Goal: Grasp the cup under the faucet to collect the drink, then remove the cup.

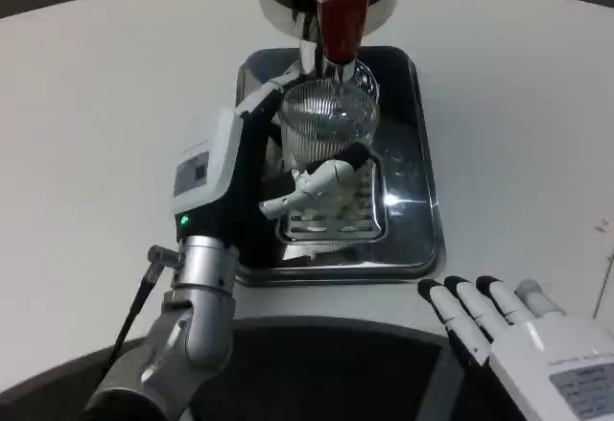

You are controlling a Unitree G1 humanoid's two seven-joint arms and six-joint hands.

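The left robot hand grasps the cup, upright under the faucet above the tray. The right robot hand hangs open above the counter, well apart.

A shiny steel drip tray sits on the white table, at the middle of the scene toward the far side; a slotted grate lies inside the tray; the table's near edge curves around a dark area at the bottom.
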